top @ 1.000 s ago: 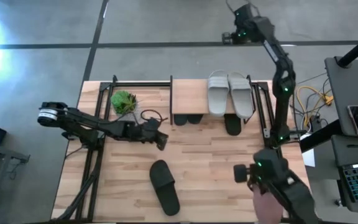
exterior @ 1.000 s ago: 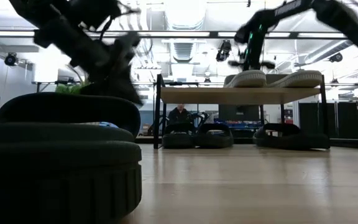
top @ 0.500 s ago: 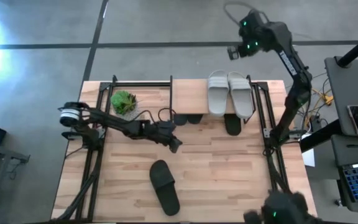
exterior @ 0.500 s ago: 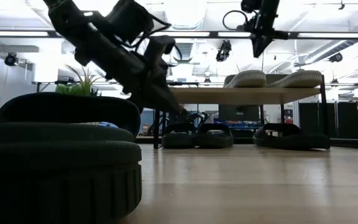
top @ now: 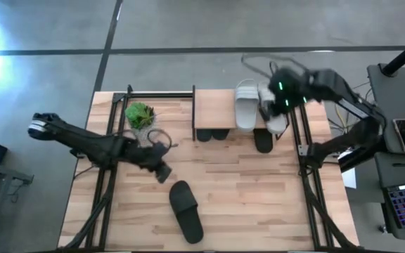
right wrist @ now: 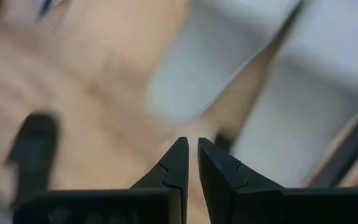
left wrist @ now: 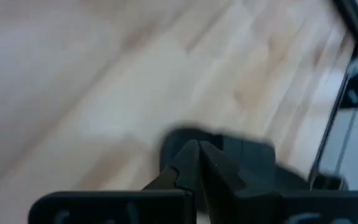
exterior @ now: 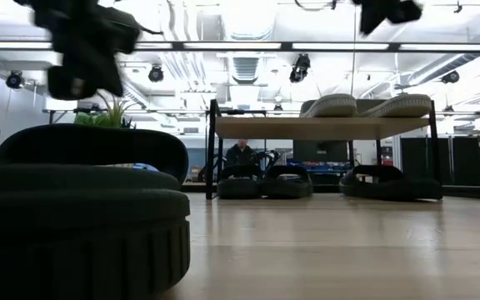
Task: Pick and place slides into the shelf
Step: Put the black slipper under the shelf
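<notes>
One black slide [top: 187, 211] lies flat on the table's near half; it fills the low view's left foreground [exterior: 73, 217]. My left gripper [top: 162, 172] is shut, hovering just left and far of it, with the slide [left wrist: 241, 155] showing past its fingertips [left wrist: 194, 149]. The shelf [top: 213, 105] stands at the far edge. Two light grey slides [top: 259, 107] rest sole-down on its plank top, and three black slides [exterior: 240, 182] [exterior: 288, 182] [exterior: 386, 182] sit on the table under it. My right gripper [top: 267, 112] is shut, up in the air over the grey slides [right wrist: 197, 68].
A small green plant [top: 140, 114] stands left of the shelf. Black frame rails run along the table's left [top: 107, 183] and right [top: 304, 151] sides. Bare wood lies right of the lone black slide.
My right arm has swung from beyond the table's far edge back over the shelf and now hangs above the grey slides. My left gripper first reached right toward the shelf, then drew back left and nearer, close to the lone black slide. No slide has moved.
</notes>
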`<state>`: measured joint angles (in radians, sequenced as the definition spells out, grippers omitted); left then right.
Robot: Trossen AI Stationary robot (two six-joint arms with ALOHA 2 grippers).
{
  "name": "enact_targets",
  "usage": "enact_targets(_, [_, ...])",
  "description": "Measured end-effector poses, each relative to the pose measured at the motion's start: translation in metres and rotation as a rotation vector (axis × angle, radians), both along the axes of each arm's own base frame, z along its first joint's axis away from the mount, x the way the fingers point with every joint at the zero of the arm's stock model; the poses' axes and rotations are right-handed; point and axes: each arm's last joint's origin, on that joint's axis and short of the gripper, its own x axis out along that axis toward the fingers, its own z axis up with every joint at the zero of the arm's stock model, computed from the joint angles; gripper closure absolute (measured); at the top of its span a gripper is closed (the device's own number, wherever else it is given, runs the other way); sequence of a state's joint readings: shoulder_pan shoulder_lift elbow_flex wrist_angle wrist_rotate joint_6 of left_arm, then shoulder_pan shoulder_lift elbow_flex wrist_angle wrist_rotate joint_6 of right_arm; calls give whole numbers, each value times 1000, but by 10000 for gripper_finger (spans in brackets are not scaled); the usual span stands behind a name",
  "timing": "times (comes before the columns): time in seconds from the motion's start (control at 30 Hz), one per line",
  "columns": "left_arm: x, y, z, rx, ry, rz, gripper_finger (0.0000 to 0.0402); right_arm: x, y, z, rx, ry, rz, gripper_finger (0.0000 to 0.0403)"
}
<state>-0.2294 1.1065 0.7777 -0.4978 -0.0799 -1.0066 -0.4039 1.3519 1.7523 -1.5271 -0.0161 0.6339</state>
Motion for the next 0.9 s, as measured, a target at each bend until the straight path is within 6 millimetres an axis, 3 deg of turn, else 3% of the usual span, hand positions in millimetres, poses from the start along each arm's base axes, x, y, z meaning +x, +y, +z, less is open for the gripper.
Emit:
enact_targets(0.17, [-19,-27,-2,-35,22,-70,402,-4,69,-7,165,-77,7,374])
enact_targets(0.37, [-40,-65,-13,-32,49,-162,402,19,147,-32,223,-214,-19,374])
enact_targets(0.5, [-50,-86,-21,92,6,-167,402,39,191,-57,237,-282,-75,365])
enact_targets(0.6, [-52,-96,-34,165,23,-176,402,58,217,-79,265,-262,-99,339])
enact_targets(0.73, [-44,-121,-52,131,22,-241,402,88,243,-107,309,-251,-117,294])
enact_targets(0.9, [-29,-145,-86,104,39,-224,402,120,257,-130,303,-229,-143,276])
